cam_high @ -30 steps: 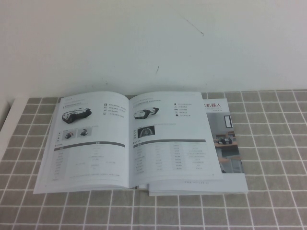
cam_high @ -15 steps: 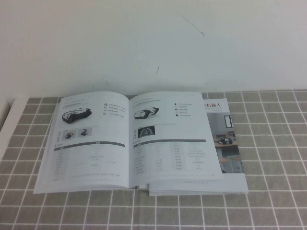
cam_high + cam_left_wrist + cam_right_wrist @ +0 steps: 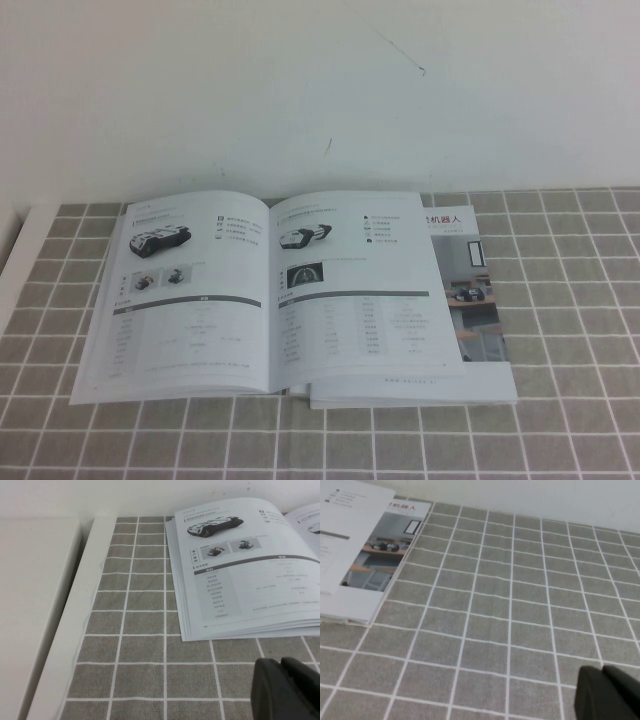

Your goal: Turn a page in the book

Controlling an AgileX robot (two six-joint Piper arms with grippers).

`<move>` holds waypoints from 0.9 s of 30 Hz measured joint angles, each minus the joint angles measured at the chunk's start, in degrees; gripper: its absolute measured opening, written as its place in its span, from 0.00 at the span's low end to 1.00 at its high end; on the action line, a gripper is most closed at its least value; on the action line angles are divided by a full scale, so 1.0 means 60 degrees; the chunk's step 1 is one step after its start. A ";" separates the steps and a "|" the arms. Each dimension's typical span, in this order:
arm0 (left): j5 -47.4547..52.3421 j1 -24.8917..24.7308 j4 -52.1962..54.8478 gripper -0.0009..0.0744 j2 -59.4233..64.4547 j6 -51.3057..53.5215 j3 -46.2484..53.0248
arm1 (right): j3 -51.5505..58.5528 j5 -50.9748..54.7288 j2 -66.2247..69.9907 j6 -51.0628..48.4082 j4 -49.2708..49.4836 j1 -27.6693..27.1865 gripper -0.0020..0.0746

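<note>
The book lies open and flat on the grey checked cloth, showing two white pages with robot photos and tables. Its left page shows in the upper right of the left wrist view, and a corner of its right page shows in the right wrist view. Neither arm appears in the high view. My left gripper hovers over the cloth a little in front of the book's near left corner, shut and holding nothing. My right gripper is over bare cloth well to the right of the book, shut and empty too.
A second booklet with a photo cover and red title lies under the open book's right half, also visible as booklet. The white table edge runs along the left of the cloth. A white wall stands behind.
</note>
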 joint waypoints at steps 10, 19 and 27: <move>0.0000 0.0000 -0.0023 0.01 0.0000 -0.0180 0.0000 | 0.0021 -0.0106 0.0000 0.0036 -0.0014 0.0000 0.02; 0.0000 0.0000 -0.0023 0.01 0.0000 -0.0180 0.0000 | 0.0021 -0.0125 0.0000 0.0036 -0.0022 0.0000 0.02; 0.0000 0.0000 -0.0023 0.01 0.0000 -0.0180 0.0000 | 0.0021 -0.0141 0.0000 0.0036 -0.0022 0.0000 0.02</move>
